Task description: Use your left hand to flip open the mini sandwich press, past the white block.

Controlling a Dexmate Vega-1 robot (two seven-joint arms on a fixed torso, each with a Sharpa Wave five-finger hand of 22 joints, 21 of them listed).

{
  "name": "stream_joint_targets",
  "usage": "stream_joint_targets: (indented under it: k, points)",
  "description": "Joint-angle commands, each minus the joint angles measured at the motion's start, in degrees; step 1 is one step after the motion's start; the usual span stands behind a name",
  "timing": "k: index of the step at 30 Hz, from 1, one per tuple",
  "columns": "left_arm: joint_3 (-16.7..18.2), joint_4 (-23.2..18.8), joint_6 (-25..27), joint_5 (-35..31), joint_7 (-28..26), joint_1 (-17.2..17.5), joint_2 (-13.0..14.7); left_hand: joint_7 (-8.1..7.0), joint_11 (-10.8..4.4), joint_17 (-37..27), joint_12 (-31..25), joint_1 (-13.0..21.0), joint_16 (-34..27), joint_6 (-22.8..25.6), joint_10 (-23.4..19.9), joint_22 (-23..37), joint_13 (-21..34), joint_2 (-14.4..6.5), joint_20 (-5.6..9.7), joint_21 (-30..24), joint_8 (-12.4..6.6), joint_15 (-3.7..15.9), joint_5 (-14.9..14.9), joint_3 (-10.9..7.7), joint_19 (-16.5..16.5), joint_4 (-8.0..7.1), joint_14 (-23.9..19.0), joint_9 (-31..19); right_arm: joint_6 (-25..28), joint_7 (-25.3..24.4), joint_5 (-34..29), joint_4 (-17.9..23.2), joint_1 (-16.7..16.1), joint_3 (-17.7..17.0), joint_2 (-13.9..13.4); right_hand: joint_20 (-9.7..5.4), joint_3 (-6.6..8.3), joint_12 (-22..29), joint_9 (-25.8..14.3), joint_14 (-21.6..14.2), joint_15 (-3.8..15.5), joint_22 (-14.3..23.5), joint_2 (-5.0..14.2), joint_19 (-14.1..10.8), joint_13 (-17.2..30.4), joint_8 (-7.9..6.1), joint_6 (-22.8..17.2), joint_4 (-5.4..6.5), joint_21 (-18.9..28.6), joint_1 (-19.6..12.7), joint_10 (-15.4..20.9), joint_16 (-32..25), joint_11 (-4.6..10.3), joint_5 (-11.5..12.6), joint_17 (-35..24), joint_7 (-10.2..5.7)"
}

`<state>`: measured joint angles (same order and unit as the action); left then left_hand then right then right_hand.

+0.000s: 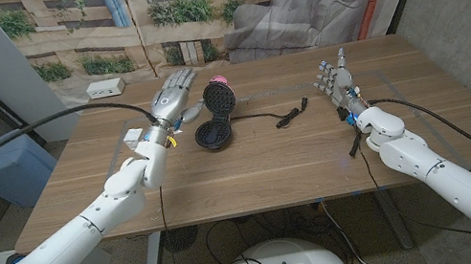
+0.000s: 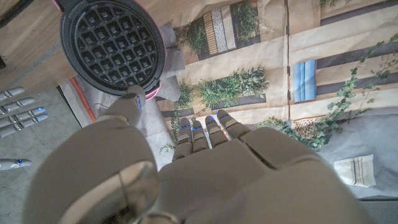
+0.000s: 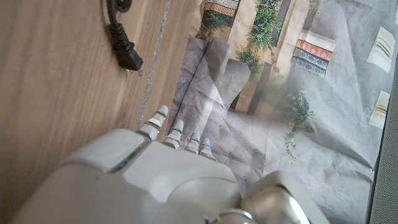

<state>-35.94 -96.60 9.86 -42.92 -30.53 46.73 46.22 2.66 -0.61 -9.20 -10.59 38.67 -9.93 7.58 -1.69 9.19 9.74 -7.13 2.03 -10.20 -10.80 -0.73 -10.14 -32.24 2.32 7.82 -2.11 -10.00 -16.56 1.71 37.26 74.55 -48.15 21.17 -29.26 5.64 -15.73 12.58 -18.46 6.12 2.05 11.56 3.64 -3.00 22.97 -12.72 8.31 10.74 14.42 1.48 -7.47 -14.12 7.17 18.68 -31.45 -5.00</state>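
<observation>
One high camera over the table, and one close camera on each wrist.
The head view looks down and forward across the wooden table (image 1: 251, 163) toward a printed backdrop (image 1: 138, 18). The left wrist view looks along the palm side of the left hand (image 2: 205, 168), close to the sandwich press (image 2: 112, 46), which the head view also shows. The right wrist view looks along the right hand (image 3: 155, 180), sharing the black plug (image 3: 127, 57) with the head view.

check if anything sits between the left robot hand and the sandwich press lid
Nothing visible does. The left robot hand is right beside the raised lid of the mini sandwich press, which already stands open. The white block sits by the left wrist, on the side away from the press.
</observation>
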Motion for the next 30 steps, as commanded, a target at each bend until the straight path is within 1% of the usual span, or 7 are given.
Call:
stream_joint_targets:
  k: [1,6,16,18,21,24,30]
  points:
    - [5.54,1.46,-3.96,16.98,1.64,3.16,-2.39,0.04,0.24,-0.31,0.16,-1.49,0.07,0.09,0.22,0.34,0.23,-0.03,2.46,0.09,0.16,-0.32,0.14,0.93,-1.07,-0.41,0.46,-0.18,0.01,-0.02,0.00,0.03,0.00,0.01,0.00,0.37,-0.41,0.32,-0.29,0.49,1.09,0.23,5.12,0.09,0.33,-0.24,0.33,0.09,0.25,-0.19,-0.49,-0.17,-0.04,0.42,-0.21,-0.04]
    - [7.08,4.11,-6.35,23.27,2.06,2.84,-4.39,0.00,0.25,-0.34,0.12,-2.48,0.05,0.10,0.27,0.37,0.23,-0.32,2.37,0.08,0.17,-0.37,0.16,1.48,-1.47,-0.76,0.72,-0.17,0.01,-0.02,0.00,0.02,0.00,0.01,0.00,0.33,-0.41,0.31,-0.29,0.47,1.04,0.23,5.12,0.09,0.33,-0.24,0.33,0.09,0.25,-0.19,-0.50,-0.18,-0.05,0.41,-0.21,-0.13]
    - [9.17,6.82,-11.40,30.66,0.61,4.62,-5.75,-0.71,0.05,-0.58,0.01,-8.52,-0.28,-0.23,0.43,0.46,0.24,-1.19,3.04,-0.30,0.35,-0.05,0.58,4.57,-1.76,-3.46,1.14,-0.11,0.01,0.00,0.01,0.02,0.00,0.00,0.00,0.34,-0.41,0.31,-0.29,0.50,1.12,0.23,5.12,0.09,0.33,-0.22,0.36,0.09,0.25,-0.19,-0.51,-0.17,-0.09,0.41,-0.21,-0.03]
    - [9.89,7.60,-12.64,33.14,0.74,4.92,-6.49,-0.90,0.29,-0.71,0.01,-10.81,-0.30,-0.39,0.57,0.48,0.24,-1.29,3.24,-0.33,0.40,-0.09,0.62,5.58,-1.91,-4.55,1.39,-0.09,0.00,0.00,0.01,0.02,0.00,0.00,0.00,0.35,-0.41,0.31,-0.29,0.51,1.09,0.23,5.12,0.08,0.33,-0.21,0.39,0.09,0.25,-0.19,-0.51,-0.16,-0.07,0.42,-0.21,-0.02]
    - [10.51,8.43,-13.93,35.40,0.57,5.28,-7.27,-0.87,0.37,-0.77,0.01,-12.35,-0.27,-0.42,0.64,0.50,0.23,-1.56,3.20,-0.28,0.40,-0.08,0.52,6.00,-2.24,-5.32,1.64,-0.06,-0.01,0.00,0.00,0.01,0.00,0.01,0.00,0.37,-0.41,0.31,-0.29,0.48,1.05,0.23,5.12,0.08,0.33,-0.26,0.28,0.09,0.25,-0.19,-0.49,-0.17,-0.08,0.41,-0.21,-0.03]
    - [10.90,9.72,-16.03,37.22,0.35,5.45,-8.00,-0.85,0.08,-0.69,-0.03,-13.49,-0.22,-0.45,0.60,0.51,0.22,-1.67,2.39,-0.07,0.42,-0.11,0.41,6.23,-3.12,-5.72,1.78,-0.03,-0.02,0.00,0.00,0.00,-0.01,0.01,0.01,0.36,-0.41,0.31,-0.29,0.48,1.05,0.23,5.11,0.10,0.33,-0.22,0.37,0.09,0.25,-0.19,-0.51,-0.17,-0.06,0.42,-0.21,-0.03]
    - [12.58,11.53,-19.06,44.22,1.88,6.60,-10.24,-0.25,0.36,-0.80,0.11,-16.64,-0.13,-0.80,1.21,0.55,0.21,-2.14,2.47,-0.02,0.55,-0.29,0.29,6.96,-4.13,-7.41,2.52,0.01,-0.02,0.01,0.00,-0.02,0.01,0.01,0.01,0.32,-0.41,0.31,-0.29,0.48,1.13,0.23,5.12,0.09,0.33,-0.22,0.37,0.09,0.25,-0.19,-0.49,-0.18,-0.06,0.42,-0.21,-0.09]
